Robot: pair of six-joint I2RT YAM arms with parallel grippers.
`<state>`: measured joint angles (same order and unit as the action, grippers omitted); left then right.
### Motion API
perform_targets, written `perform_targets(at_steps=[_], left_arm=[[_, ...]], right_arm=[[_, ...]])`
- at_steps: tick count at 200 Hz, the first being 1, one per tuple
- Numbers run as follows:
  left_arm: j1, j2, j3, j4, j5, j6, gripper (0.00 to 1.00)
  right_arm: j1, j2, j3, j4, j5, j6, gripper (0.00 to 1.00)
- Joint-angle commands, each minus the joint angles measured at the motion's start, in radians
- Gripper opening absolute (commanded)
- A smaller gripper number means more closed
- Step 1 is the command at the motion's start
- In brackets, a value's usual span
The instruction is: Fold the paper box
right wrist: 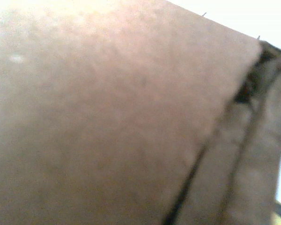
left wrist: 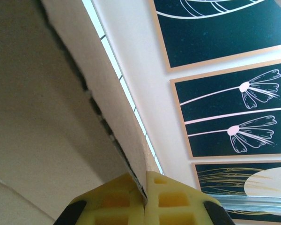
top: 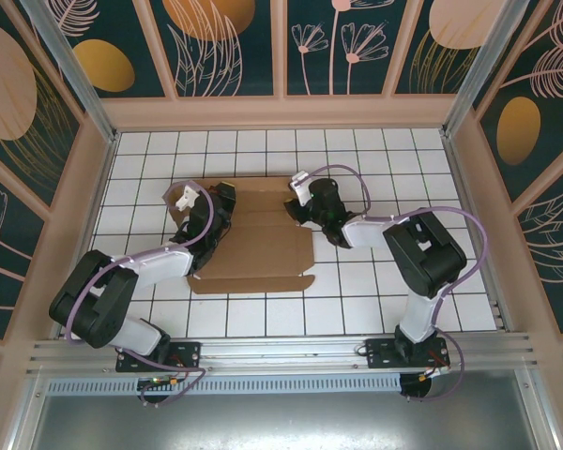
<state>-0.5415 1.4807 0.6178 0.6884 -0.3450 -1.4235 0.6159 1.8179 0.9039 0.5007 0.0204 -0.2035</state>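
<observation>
The paper box point(top: 263, 246) lies mid-bench point(top: 375, 309), a little toward the far edge. It is mostly a flat creased sheet, so I'd judge the folding barely begun. The left claw point(left wrist: 145, 190) pinches the raised left flap, but the right claw point(top: 298, 204), at the sheet's far right corner, is still spread, not yet gripping; walls and tabs remain.

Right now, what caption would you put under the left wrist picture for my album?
Left tool pinched shut on an edge of the paper box, flowered wall panels behind.
</observation>
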Motion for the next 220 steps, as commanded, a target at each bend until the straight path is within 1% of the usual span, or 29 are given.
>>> perform_targets(at_steps=[1, 5, 18, 32, 39, 55, 68, 91, 116, 145, 161, 191, 220], left_arm=[[-0.008, 0.013, 0.019, -0.049, 0.021, -0.016, 0.0], [-0.007, 0.012, 0.019, -0.051, 0.02, -0.018, 0.0], [-0.006, 0.014, 0.024, -0.053, 0.024, -0.02, 0.0], [-0.008, 0.02, 0.035, -0.071, 0.031, -0.026, 0.0], [-0.006, 0.024, 0.036, -0.071, 0.035, -0.028, 0.0], [-0.007, 0.031, 0.035, -0.07, 0.04, -0.043, 0.0], [-0.008, 0.036, 0.036, -0.068, 0.041, -0.044, 0.0], [-0.008, 0.042, 0.037, -0.069, 0.039, -0.05, 0.0], [-0.007, 0.051, 0.043, -0.072, 0.045, -0.058, 0.0], [-0.007, 0.052, 0.048, -0.079, 0.046, -0.065, 0.0], [-0.007, 0.054, 0.049, -0.081, 0.049, -0.066, 0.0], [-0.007, 0.064, 0.049, -0.084, 0.057, -0.072, 0.0], [-0.008, 0.082, 0.052, -0.073, 0.077, -0.077, 0.0]], right_arm=[[0.015, 0.031, 0.025, 0.028, 0.098, 0.02, 0.34], [0.017, 0.033, 0.025, 0.028, 0.113, 0.024, 0.31], [0.026, 0.043, 0.036, 0.013, 0.166, 0.036, 0.27], [0.038, 0.056, 0.053, -0.011, 0.236, 0.049, 0.21], [0.043, 0.066, 0.069, -0.034, 0.275, 0.062, 0.18], [0.049, 0.089, 0.109, -0.095, 0.344, 0.096, 0.09], [0.057, 0.101, 0.138, -0.14, 0.397, 0.119, 0.08], [0.071, 0.111, 0.147, -0.15, 0.478, 0.142, 0.05], [0.08, 0.153, 0.197, -0.215, 0.571, 0.17, 0.0], [0.097, 0.21, 0.275, -0.325, 0.696, 0.222, 0.0], [0.101, 0.229, 0.301, -0.374, 0.715, 0.253, 0.0], [0.098, 0.221, 0.284, -0.365, 0.701, 0.295, 0.0], [0.087, 0.197, 0.248, -0.317, 0.628, 0.315, 0.0]])
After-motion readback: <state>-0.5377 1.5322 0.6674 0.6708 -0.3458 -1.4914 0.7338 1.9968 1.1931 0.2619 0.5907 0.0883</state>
